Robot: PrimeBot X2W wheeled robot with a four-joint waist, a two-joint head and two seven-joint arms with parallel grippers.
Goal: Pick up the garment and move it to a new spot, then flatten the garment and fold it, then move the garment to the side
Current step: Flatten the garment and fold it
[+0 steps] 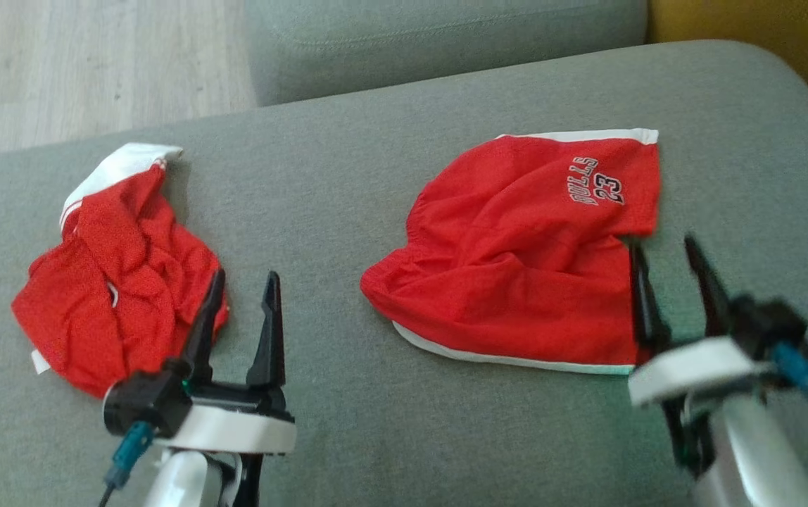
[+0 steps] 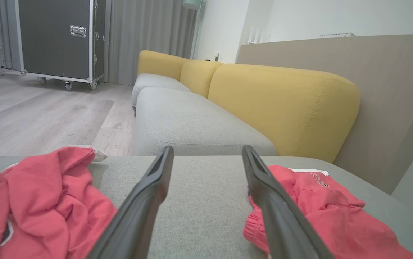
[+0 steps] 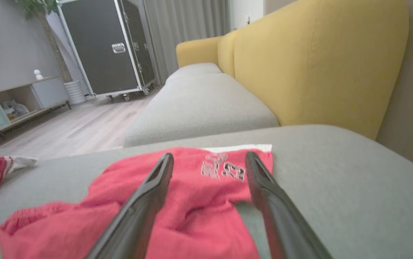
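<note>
Red shorts with white trim and a "BULLS 23" print lie loosely folded on the grey cushion, right of centre; the same shorts spread under my right fingers in the right wrist view. My right gripper stands open just at their near right edge, holding nothing. A second red garment with white trim lies crumpled at the left. My left gripper is open beside its right edge, over bare cushion. The left wrist view has the crumpled garment at left and the shorts at right.
The grey seat cushion ends at the wood floor on the far left. Another grey cushion lies beyond, with a yellow backrest along the right. A black wheeled flight case stands across the floor.
</note>
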